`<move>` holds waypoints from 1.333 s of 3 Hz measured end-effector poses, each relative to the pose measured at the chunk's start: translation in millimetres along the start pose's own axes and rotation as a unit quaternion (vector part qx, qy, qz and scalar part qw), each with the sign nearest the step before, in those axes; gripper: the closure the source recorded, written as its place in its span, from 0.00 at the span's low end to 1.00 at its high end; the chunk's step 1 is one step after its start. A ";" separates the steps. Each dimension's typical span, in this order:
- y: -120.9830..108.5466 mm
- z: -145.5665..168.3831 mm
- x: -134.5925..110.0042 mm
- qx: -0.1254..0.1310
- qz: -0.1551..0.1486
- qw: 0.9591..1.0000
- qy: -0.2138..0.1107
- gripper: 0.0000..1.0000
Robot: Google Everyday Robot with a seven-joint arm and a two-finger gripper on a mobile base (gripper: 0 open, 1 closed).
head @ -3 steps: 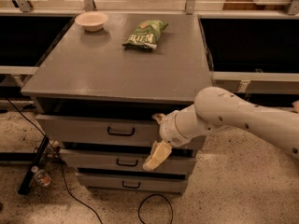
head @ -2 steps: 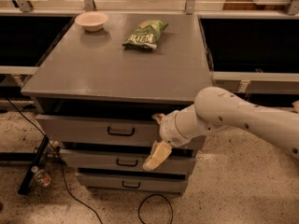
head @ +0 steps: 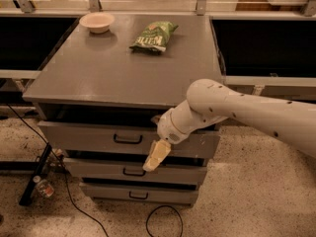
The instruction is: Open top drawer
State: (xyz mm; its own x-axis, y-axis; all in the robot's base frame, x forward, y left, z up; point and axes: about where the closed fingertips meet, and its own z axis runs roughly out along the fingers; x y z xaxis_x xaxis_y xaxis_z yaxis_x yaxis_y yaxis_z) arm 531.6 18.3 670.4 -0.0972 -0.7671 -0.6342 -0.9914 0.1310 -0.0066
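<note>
Nearest, noted a black cable [head: 163, 220] looping over the speckled floor [head: 256, 201] in front of the cabinet, and off to the left a small bottle [head: 43, 187] lying on its side. Just behind the cable, found the bottom drawer [head: 163, 195], shallow and grey, and above it the middle drawer [head: 94, 168], slightly wider, each with a little black handle.

Then came to the hand [head: 155, 156]: cream-coloured, pointing down and a bit to the left, hanging before the gap between the middle drawer and the one above, its tip over the middle drawer's upper edge. Could not tell how far open it was, nor whether it touched either front. Made out nothing gripped in it.

Behind it, saw the top drawer [head: 84, 134], widest and tallest of the three, directly under the tabletop with a dark gap along its upper edge. Placed its bar handle [head: 128, 139] at centre, left of and slightly above the hand, apart from it.

Followed the white arm [head: 247, 107] up and away to the right, across the drawer's right end.

Farther back, on the grey table [head: 108, 68], picked out a green chip bag [head: 154, 36] and, left of it near the rear corner, a pale bowl [head: 97, 21].
</note>
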 end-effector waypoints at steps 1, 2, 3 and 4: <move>11.3 -6.9 3.3 0.000 -0.013 1.000 0.005 0.00; 26.4 -20.2 7.0 -0.010 -0.031 0.999 -0.003 0.00; 54.1 -40.8 16.5 -0.032 -0.066 0.997 -0.027 0.00; 54.1 -40.9 16.7 -0.032 -0.067 0.997 -0.027 0.00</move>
State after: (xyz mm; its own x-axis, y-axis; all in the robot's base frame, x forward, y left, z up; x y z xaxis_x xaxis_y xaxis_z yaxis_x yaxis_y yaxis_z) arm 472.7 -13.1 691.1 0.0392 -0.7397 -0.6718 -0.9989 -0.0113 -0.0459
